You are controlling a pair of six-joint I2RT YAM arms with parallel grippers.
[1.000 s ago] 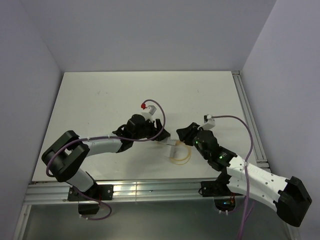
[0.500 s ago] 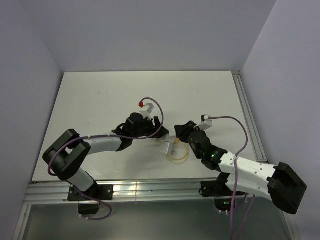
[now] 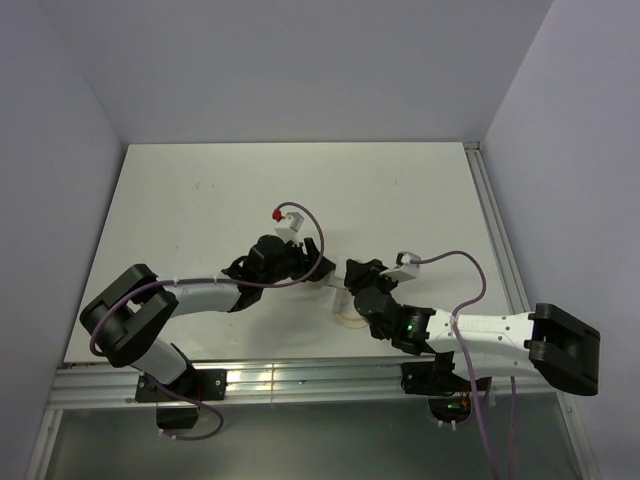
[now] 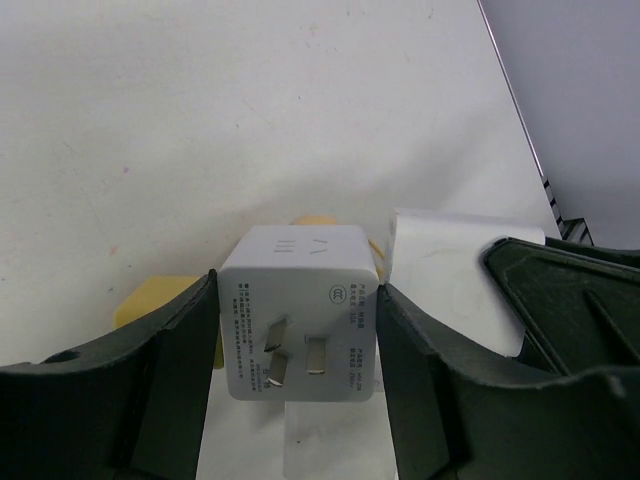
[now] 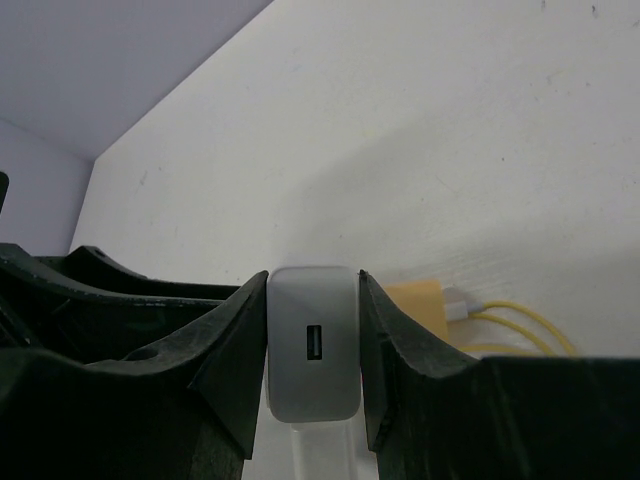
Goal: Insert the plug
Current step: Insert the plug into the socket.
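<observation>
Arms converged at mid-bench, plug not in hand.

Top view: your right pincer (image 3: 352, 278) has barely moved and is held just beside the left pincer (image 3: 312, 275) above the bench (image 3: 200, 200). Left wrist: the left pincer pinches a white adapter (image 4: 298, 320), prongs facing the lens. Right wrist: the right pincer is clamped on a white USB block (image 5: 313, 345), port toward the lens; you cannot tell if it is the same piece. The plug (image 5: 455, 303) on the yellow cable (image 5: 520, 322) lies loose just right of it. Socket looks presented; insertion not begun.
</observation>
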